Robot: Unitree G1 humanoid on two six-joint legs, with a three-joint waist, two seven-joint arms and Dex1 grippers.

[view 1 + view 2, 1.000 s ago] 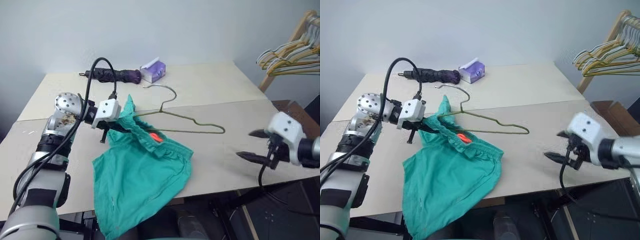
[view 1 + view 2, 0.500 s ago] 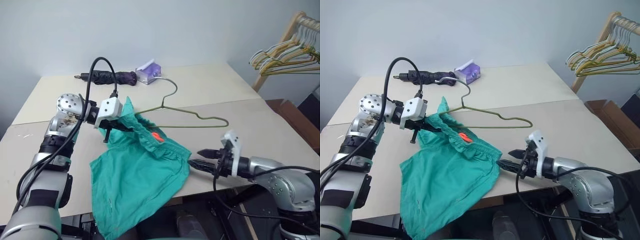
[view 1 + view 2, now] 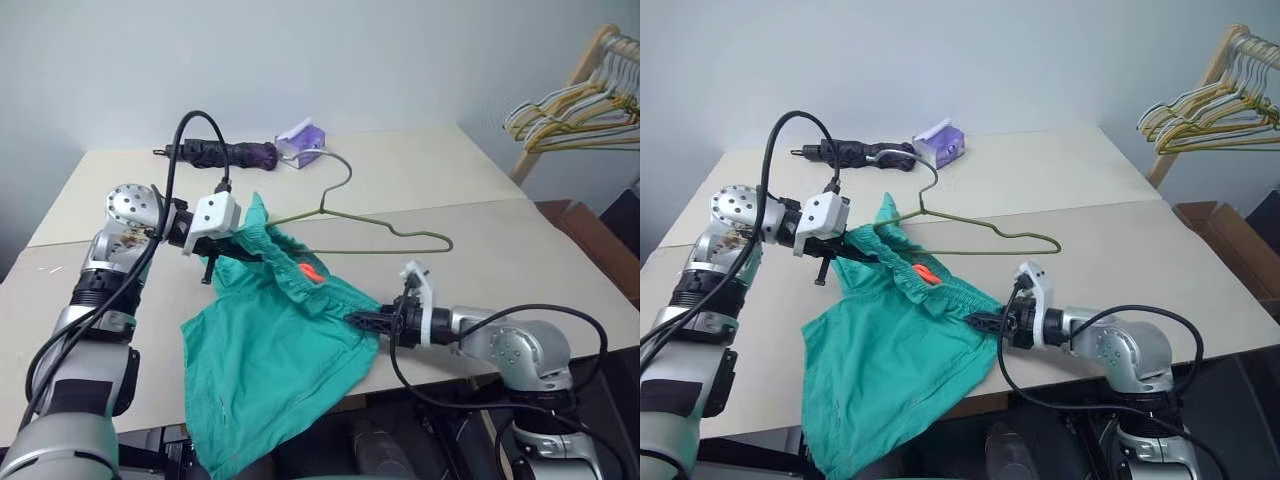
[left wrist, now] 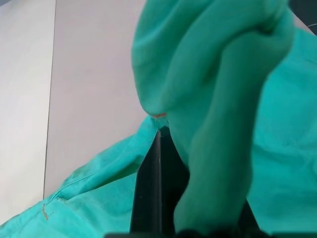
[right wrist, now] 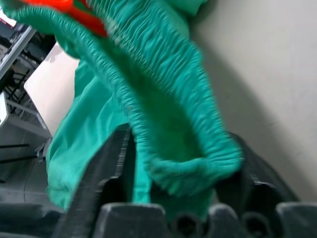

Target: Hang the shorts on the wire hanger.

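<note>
Beige tabletop [image 3: 480, 250] is carrying the shorts [image 3: 270, 350], soft and limp; left pincer [image 3: 232, 252] is clamping one waistband end, right pincer [image 3: 368, 320] is closing around the other, hanger [image 3: 385, 235] partly inside the waistband.

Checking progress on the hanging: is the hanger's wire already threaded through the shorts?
Partly. One end of the hanger is in the shorts, its wire running into the waistband.

Matt teal cloth shorts [image 3: 275, 350]; thin metal wire hanger [image 3: 385, 240].
</note>
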